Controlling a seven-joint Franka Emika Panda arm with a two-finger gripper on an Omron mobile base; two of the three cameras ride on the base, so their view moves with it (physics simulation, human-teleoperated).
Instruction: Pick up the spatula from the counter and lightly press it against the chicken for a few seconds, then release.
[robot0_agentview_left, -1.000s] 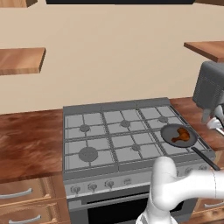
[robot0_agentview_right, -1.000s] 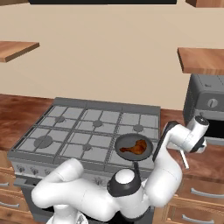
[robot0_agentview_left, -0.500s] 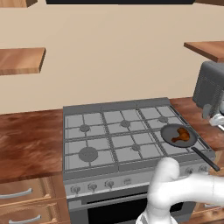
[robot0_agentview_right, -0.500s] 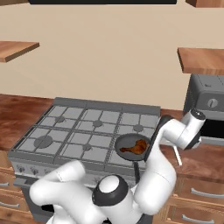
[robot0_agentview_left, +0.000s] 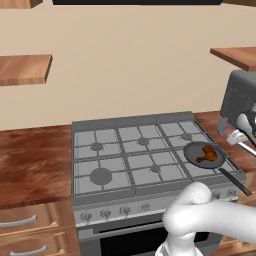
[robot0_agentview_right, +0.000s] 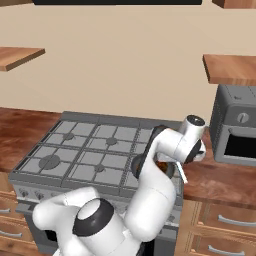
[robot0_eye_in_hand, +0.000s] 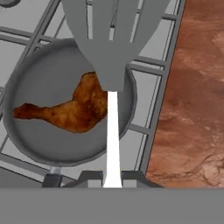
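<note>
One spatula (robot0_eye_in_hand: 112, 52) sits clamped in my claw (robot0_eye_in_hand: 112, 179), its slotted blade above the chicken (robot0_eye_in_hand: 65, 111) in the pan (robot0_eye_in_hand: 37, 146); whether they touch I cannot tell.

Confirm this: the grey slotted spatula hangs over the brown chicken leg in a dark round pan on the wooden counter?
No, the dark round pan sits on the grey stove grate, not the wooden counter; the hand view shows it.

both base views look down on the stove (robot0_agentview_left: 125, 160) from the front (left, right) — hand view close above the pan (robot0_eye_in_hand: 57, 144).
</note>
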